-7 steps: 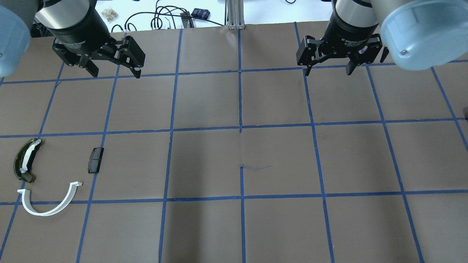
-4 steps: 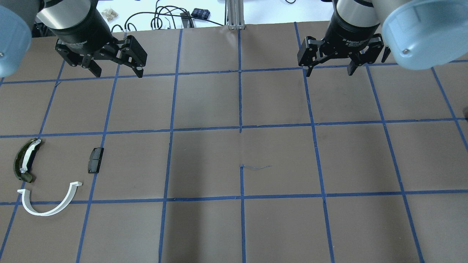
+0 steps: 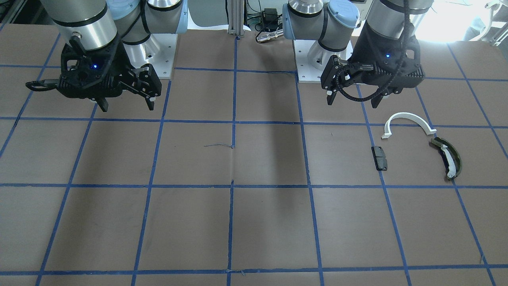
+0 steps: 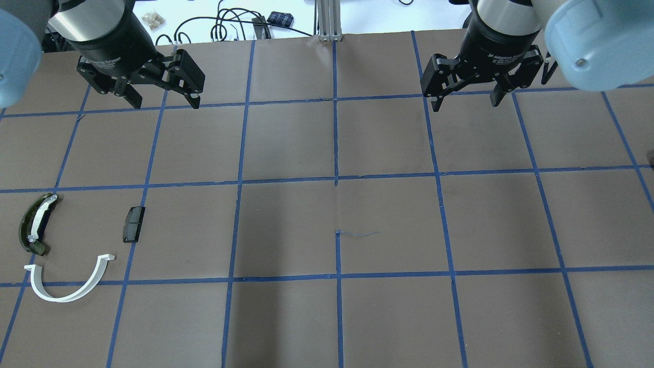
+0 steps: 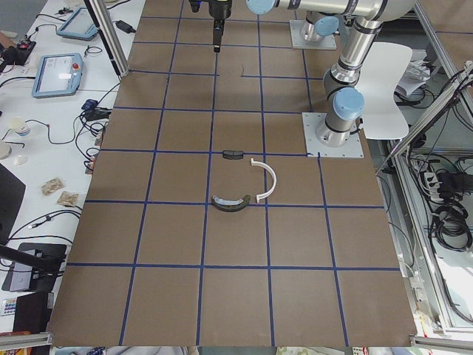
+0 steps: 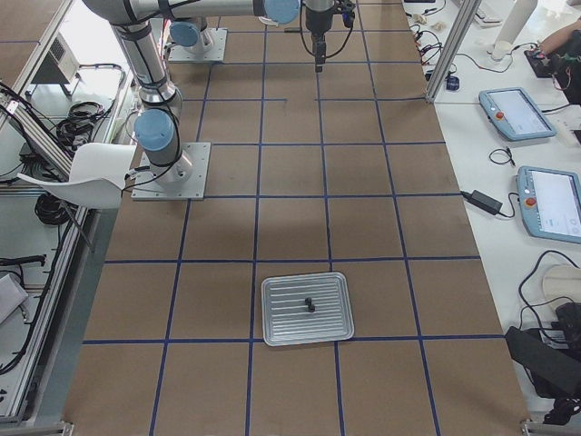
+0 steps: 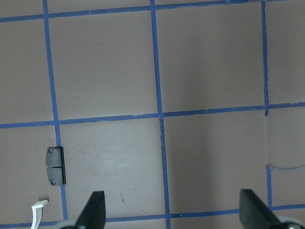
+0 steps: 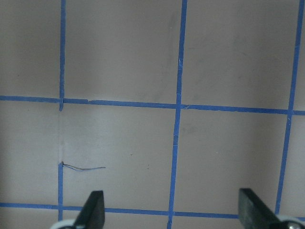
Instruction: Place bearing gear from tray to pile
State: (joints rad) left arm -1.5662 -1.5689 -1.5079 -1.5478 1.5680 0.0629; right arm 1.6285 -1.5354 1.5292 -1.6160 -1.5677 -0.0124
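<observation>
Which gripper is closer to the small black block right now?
Left. The left gripper hovers open over the same half of the table as the small black block; the right gripper hangs open over the opposite half, much farther away.

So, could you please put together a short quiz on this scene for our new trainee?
1. True or false: the left gripper holds a part.
2. What lies in the tray? A) nothing B) small dark parts C) a cable
3. How many parts make up the pile?

Key:
1. False; it is open and empty.
2. B
3. Three: white arc, black block, olive-green curved piece.
</observation>
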